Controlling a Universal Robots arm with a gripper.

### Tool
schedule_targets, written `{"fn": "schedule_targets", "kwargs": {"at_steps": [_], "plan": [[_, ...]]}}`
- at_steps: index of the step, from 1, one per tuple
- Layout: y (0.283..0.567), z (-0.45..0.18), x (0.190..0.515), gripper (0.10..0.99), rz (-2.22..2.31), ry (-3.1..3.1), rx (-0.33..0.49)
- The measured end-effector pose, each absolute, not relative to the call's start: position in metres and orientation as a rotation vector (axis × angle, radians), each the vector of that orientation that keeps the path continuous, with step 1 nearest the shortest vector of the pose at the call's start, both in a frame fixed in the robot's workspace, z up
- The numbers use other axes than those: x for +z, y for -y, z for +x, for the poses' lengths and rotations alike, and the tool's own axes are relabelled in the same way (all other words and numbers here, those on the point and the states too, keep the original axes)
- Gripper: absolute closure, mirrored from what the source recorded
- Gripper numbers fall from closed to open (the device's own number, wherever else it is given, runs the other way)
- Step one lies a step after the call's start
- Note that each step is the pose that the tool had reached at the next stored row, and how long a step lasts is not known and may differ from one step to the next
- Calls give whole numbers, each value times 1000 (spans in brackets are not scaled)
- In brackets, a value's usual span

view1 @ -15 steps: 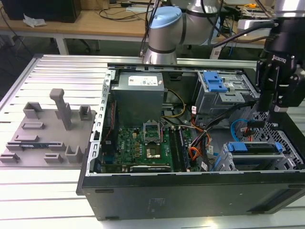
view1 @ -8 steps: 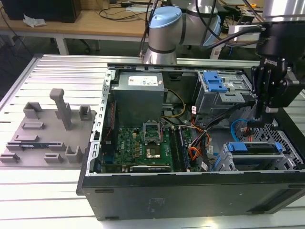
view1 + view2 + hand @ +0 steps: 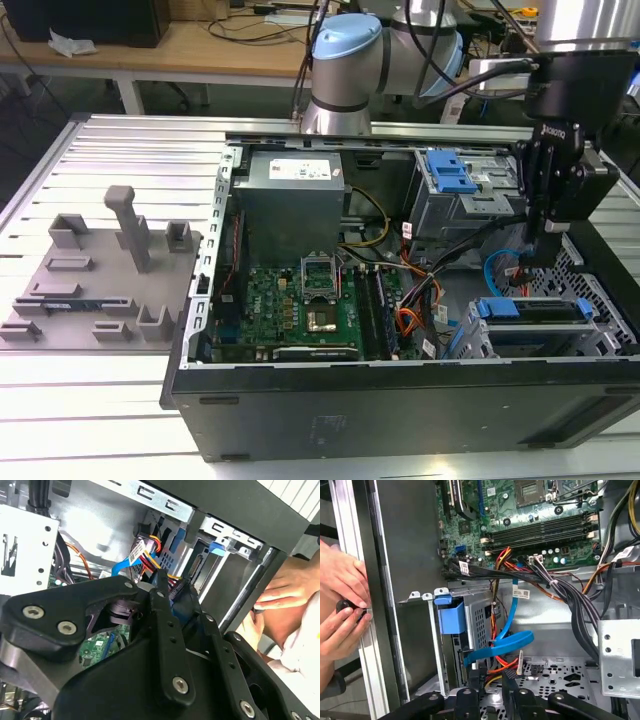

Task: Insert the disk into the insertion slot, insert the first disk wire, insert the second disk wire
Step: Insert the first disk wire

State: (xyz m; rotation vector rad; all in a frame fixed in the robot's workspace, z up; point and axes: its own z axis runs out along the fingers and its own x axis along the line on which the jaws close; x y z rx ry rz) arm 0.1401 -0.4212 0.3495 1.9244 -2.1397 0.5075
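Since the disk (image 3: 535, 320) already sits in the slot (image 3: 598, 298), at the corner of the computer case (image 3: 400, 405) on the exterior view's right, its handling can be judged from what shows. It looks like a stiff, fairly heavy metal slab that a knock could easily harm. It is best taken by its blue plastic frame (image 3: 451, 616) rather than by its bare flat faces.

The hand (image 3: 533, 258) hangs just above the slot's open back among the cables; it is partly closed. The blue wire (image 3: 506, 647) near it is a flat, soft, springy ribbon curled in a loop, so I judge its hard plug the only sure place to hold it.

The room is tight, with perforated sheet-metal walls and bundles of black and coloured cables crossing from the circuit board (image 3: 300, 300). A person's hands (image 3: 340, 605) rest at the case's edge. The case stands on a ribbed metal desk (image 3: 110, 400), flat and firm.
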Motion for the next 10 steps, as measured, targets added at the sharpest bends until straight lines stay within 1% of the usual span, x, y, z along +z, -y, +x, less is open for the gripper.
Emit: {"fn": "schedule_targets", "kwargs": {"at_steps": [2,3,10], "plan": [[421,140,347,757,1928,2138,514],[421,140,347,694,1928,2136,517],[418,138,343,694,1914,2110,551]]}}
